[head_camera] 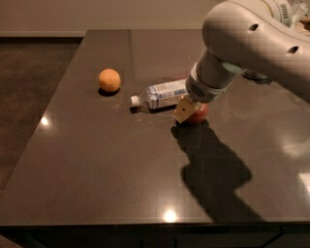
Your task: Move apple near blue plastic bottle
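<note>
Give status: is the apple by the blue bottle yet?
Done: apple looks set on the table, close beside the lying blue plastic bottle. In hand: tool is low, right at the apple. Left: back the tool away.

One view only. The camera sits high and looks down and forward across the dark table (pixel 97 160) from its near edge, which crosses the bottom of frame. The far edge and a pale wall (pixel 121 14) lie at top, with floor (pixel 29 72) at left. The table's right side is cut off. The arm (pixel 242 43) enters from upper right, large and close to the lens. The gripper (pixel 190 114) is low, right of centre, at mid range, at the apple (pixel 199 114) beside the blue plastic bottle (pixel 164 94).
</note>
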Tool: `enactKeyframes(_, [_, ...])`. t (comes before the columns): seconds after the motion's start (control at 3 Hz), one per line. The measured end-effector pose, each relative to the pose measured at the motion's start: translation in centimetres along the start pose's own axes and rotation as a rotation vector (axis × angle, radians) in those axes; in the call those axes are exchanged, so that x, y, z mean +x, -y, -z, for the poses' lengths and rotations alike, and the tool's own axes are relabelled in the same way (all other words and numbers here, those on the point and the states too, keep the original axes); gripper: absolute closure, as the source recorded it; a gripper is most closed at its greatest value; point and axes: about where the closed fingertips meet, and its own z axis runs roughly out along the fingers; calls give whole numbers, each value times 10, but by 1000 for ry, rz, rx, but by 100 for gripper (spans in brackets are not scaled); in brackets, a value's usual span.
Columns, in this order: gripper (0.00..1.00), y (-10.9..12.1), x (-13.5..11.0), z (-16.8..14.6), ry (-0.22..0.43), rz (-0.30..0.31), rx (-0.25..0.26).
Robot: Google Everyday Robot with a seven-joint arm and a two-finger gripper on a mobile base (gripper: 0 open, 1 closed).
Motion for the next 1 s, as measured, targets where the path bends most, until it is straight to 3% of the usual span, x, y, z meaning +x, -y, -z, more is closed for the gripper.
enactKeyframes(0.33, [60, -5, 6, -2, 4, -89, -32])
enactKeyframes(1.0, [13, -16, -4, -2, 59, -181, -83])
